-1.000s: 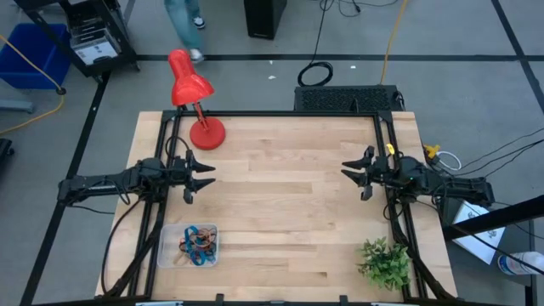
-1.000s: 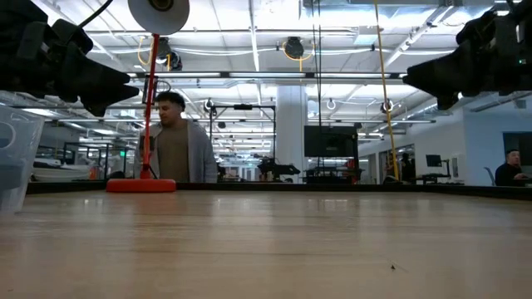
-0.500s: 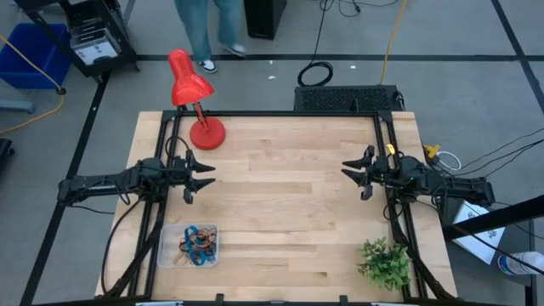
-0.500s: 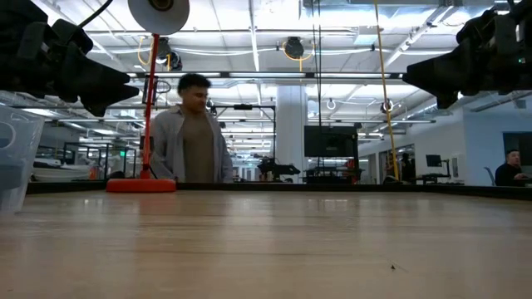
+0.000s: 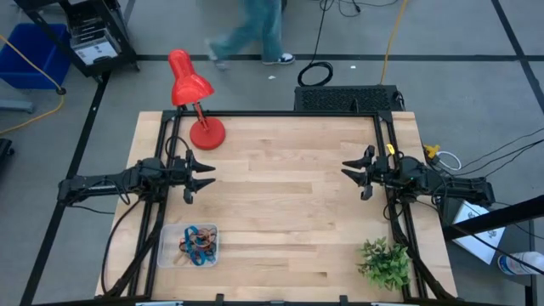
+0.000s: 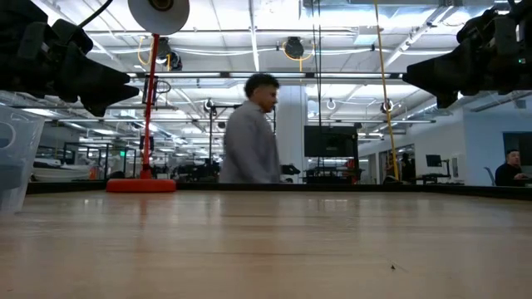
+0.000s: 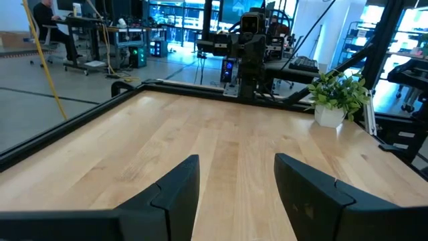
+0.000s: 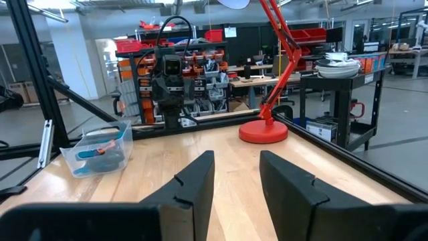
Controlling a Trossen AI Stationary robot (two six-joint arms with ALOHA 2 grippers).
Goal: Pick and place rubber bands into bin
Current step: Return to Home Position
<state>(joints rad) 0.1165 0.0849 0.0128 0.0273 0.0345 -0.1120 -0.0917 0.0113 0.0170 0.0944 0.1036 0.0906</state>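
My left gripper hangs over the left side of the pale wooden table. Its fingers are spread with nothing between them, and they point straight across at my right gripper. That one is spread and empty too, over the right side, so the two face each other, well apart.

The small clear plastic bin sits near the table's front-left corner. It lies beside my left arm, toward the near edge and a little back from my fingertips. Its long side runs across the table, the same way my arms reach. The rubber bands, a tangle of thin blue, orange, red and dark loops, lie inside it, and I see no loose loop on the bare wood.

My left arm is by far the nearer to the bin; the right one sees it only from across the table, low beside the left arm's base. I judge the sorting finished, so the coming move is a retreat and not a reach. Neither gripper has to pass over the bin, and the tall red desk lamp at the far-left corner stands off my line — I see nothing in the way.
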